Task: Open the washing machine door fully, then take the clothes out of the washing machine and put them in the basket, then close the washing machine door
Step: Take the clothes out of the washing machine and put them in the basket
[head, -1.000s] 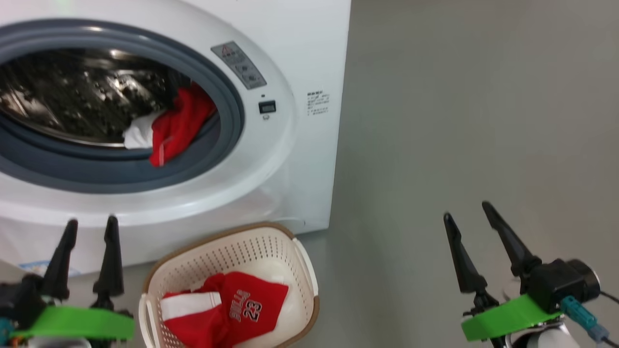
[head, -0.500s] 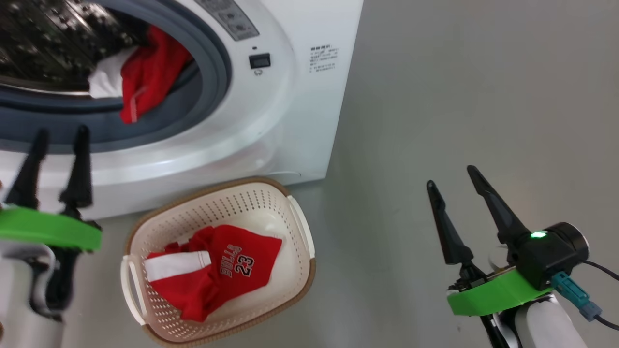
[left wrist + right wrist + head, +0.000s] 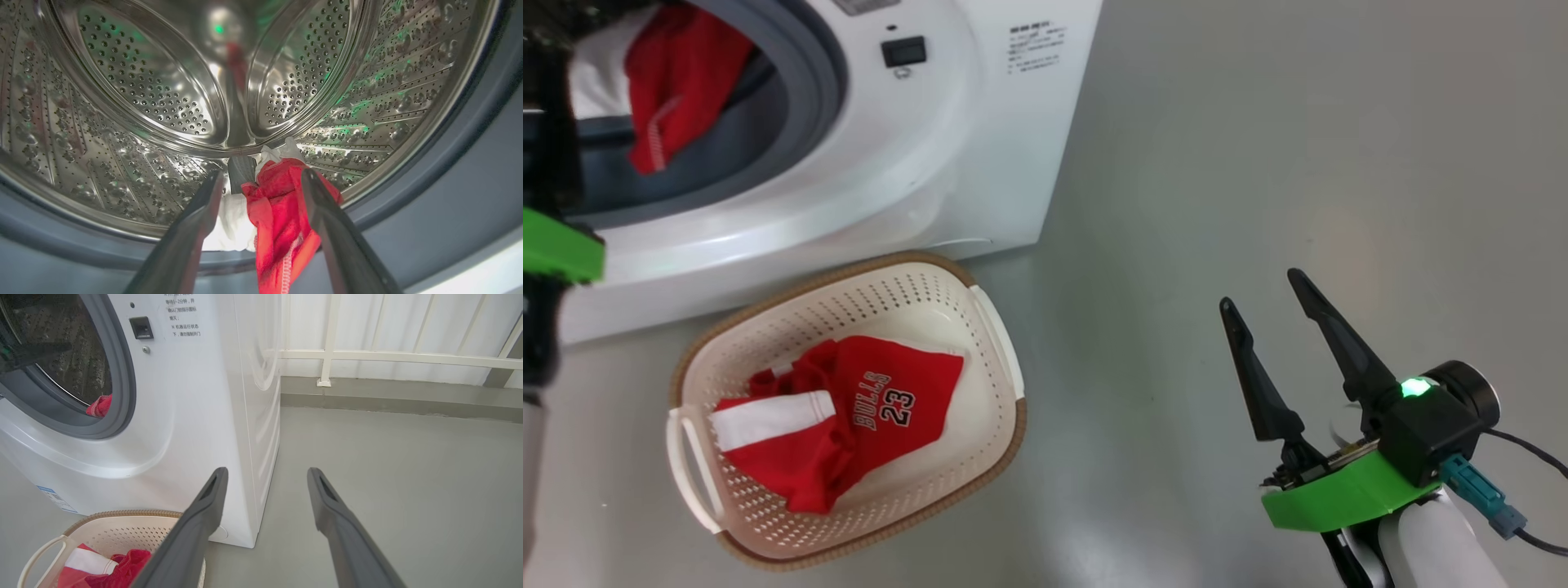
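left gripper jaws wide apart straddling the red garment draped over the grey gasket, so a shallow close could nip only hem or rubber; right gripper spread, empty.

White washing machine shell glossy, smooth. Inside it: drum shiny perforated metal, gasket matt grey rubber. In front of it: basket perforated cream plastic, brown woven-look rim; clothes red cloth. Floor smooth grey.

Smooth grey floor, white railing, grey kerb.
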`<state>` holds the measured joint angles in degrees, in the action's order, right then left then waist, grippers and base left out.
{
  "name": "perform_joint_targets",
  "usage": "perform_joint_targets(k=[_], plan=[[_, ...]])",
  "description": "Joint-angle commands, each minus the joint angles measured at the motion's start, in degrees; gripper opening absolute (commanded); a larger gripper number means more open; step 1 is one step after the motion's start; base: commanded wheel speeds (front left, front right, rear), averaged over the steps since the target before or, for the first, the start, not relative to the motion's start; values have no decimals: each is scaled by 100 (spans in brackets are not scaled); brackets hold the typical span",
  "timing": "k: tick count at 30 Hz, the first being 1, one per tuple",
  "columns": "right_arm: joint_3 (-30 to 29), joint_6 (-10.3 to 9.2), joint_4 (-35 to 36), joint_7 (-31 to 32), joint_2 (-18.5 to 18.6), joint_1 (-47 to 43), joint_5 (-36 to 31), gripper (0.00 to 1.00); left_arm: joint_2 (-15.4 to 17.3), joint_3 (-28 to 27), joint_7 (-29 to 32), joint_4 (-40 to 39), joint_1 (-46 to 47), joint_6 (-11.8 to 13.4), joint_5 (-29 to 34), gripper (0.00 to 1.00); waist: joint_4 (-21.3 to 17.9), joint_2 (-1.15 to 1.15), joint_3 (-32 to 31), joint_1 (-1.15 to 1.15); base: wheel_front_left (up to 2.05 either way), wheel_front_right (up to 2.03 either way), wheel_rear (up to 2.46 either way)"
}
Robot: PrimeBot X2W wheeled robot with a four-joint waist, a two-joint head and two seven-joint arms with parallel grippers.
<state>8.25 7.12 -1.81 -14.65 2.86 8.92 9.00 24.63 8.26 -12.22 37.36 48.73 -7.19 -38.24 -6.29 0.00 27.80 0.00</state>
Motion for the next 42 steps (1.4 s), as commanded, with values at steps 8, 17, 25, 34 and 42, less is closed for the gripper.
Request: perform_joint_targets(k=[8,17,25,34,42], plan=[[258,36,151,-35,1,190,12,100,593,378,391,545,886,-29,-491,100,-289,0,327,0,0,0,0],[319,36,101,-35,1,191,46,100,950,985,1698,982,1374,-29,-1067,100,-384,0,409,0,0,0,0],[384,36,109,-35,1,205,104,100,1096,1431,2229,1150,1433,-29,-1185,100,-451,0,463,0,0,0,0],[430,36,133,-35,1,221,145,100,1164,1726,2332,1351,1484,-30,-1139,67,-505,0,539,0,0,0,0],[441,36,134,-35,1,209,173,100,1170,1865,1976,1399,1551,-30,-1129,0,-524,0,561,0,0,0,0]])
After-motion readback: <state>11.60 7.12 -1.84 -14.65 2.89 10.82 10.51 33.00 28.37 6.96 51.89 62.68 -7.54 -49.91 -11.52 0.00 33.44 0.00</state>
